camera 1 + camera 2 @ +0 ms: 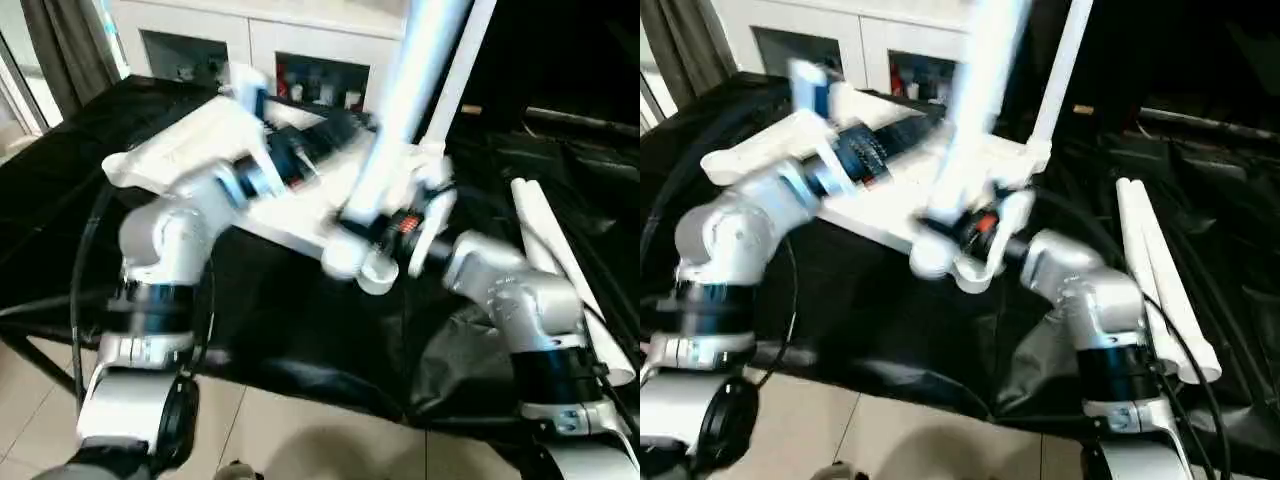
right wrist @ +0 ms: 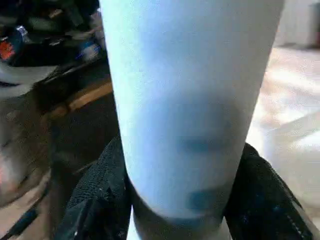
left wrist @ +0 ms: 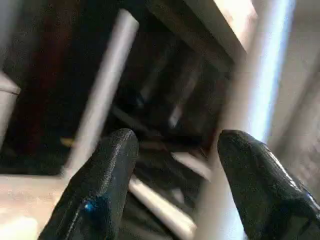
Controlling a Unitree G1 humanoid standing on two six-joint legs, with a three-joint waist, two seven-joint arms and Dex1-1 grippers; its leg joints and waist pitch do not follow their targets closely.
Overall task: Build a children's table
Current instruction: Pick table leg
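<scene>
The right end effector (image 2: 177,200) pinches a white tubular leg (image 1: 405,110) low on its shaft, carrying it through the air beside the near corner socket of the tabletop (image 1: 300,225). The left end effector (image 3: 175,170) is spread, empty, beside that leg. Judged light, stiff and slick; a grip close to the socket suits. Two spare legs (image 1: 1160,290) lie beyond on the black-draped table (image 1: 300,330).

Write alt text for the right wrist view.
The right hand grips a white table leg between its two black fingers, the tube rising upright through the picture. Behind it lie dark cloth and pale floor.
</scene>
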